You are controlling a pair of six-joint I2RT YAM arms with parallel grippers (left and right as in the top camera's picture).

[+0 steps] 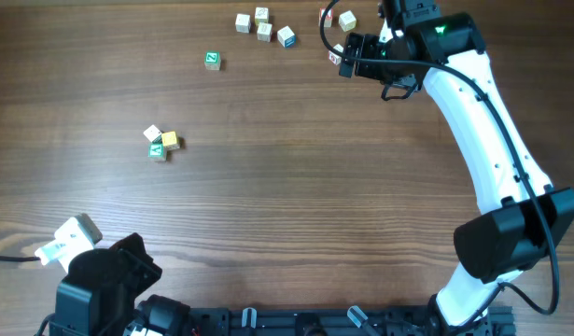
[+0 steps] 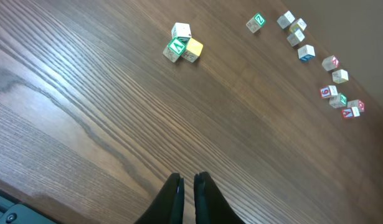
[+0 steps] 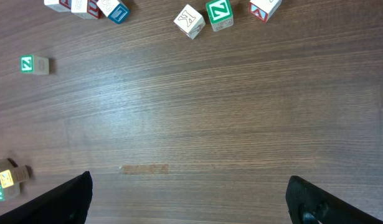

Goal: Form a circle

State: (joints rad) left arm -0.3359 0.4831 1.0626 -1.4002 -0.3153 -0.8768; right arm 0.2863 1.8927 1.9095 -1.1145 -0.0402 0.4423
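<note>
Your circle [image 1: 161, 142] stands unfinished at three touching cubes, left of centre on the table [image 1: 296, 187]. Eleven loose cubes [image 2: 306, 52] trail along the far side: one green-marked cube [image 1: 212, 61] alone, a group of four [image 1: 264, 28], and six more [image 2: 339, 93] by the right gripper [image 3: 188, 186]. That gripper hangs wide open and empty, while your left gripper [image 2: 188, 186] is all but closed on nothing.
</note>
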